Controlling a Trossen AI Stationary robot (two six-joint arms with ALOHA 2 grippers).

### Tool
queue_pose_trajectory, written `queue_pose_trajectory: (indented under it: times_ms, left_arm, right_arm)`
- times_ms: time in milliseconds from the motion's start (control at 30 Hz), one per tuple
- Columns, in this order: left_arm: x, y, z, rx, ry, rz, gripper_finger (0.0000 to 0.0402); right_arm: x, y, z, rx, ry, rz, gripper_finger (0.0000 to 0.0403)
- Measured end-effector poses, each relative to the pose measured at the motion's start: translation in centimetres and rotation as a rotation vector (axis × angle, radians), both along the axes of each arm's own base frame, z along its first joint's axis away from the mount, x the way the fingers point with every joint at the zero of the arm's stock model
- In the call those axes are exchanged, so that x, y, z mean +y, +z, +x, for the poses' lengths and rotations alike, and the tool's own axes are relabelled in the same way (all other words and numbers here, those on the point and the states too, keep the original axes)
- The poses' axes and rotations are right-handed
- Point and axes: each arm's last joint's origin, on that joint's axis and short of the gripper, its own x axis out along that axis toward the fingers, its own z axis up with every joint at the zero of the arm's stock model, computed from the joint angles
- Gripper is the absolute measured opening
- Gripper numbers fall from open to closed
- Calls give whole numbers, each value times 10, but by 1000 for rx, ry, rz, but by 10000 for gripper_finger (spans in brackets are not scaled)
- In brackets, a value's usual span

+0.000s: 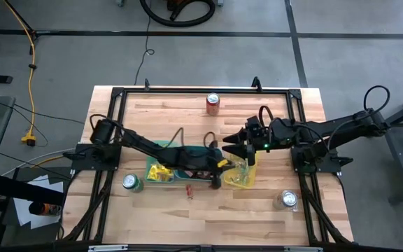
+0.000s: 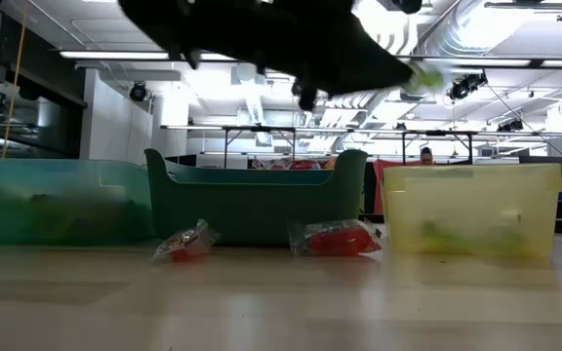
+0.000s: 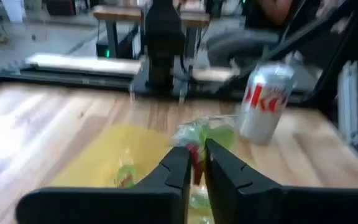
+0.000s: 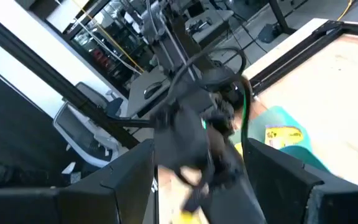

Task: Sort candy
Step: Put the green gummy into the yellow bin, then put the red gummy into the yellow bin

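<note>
Candy near: two red-wrapped sweets (image 2: 338,239) and (image 2: 184,244) lie on the worktop (image 2: 281,302) in the lower middle of the low view, just in front of the dark teal bin (image 2: 254,200).
Candy in bins: yellow packets (image 1: 159,173) sit in the bin at lower left of centre in the high view; green-tinted wrappers (image 2: 457,237) show through the yellow bin (image 2: 471,207) at right.
Left tool (image 3: 194,168): over the yellow bin, clenched on a small green-wrapped candy (image 3: 196,163).
Right tool (image 1: 231,145): at centre right of the high view, above the yellow bin's far edge, fingers spread and released.
Cans: silver can (image 3: 265,102) beyond the yellow bin; red can (image 1: 213,103) at upper centre, far edge of worktop.
</note>
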Motion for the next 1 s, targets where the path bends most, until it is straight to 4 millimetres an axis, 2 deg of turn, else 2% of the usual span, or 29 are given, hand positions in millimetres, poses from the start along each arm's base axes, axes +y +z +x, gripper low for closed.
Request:
queue_pose_trajectory:
  times_ms: [100, 233, 367, 467, 567, 667, 800, 1000]
  left_arm:
    - [-1, -6, 16, 66, 17, 4, 56]
    - [-2, -4, 26, 134, 17, 42, 106]
    - [-3, 7, 29, 186, 19, 78, 153]
    - [-3, 24, 19, 288, -5, 40, 177]
    - [2, 40, -3, 433, -16, 35, 185]
    - [7, 53, -28, 505, -2, 30, 185]
    - [5, 73, -71, 340, 44, -87, 179]
    - [-5, 78, -146, 27, 116, -249, 171]
  right_arm:
    - [0, 1, 0, -7, -6, 0, 241]
    - [0, 1, 0, -11, -5, -12, 241]
    - [0, 2, 0, -24, 0, -43, 241]
    - [0, 5, 0, -48, 3, -63, 241]
    - [-1, 8, -2, -75, 7, -100, 241]
    - [-2, 11, -5, -89, 4, -124, 241]
    - [-4, 12, -7, -91, -3, -144, 241]
    - [-3, 10, -5, -79, -3, -143, 241]
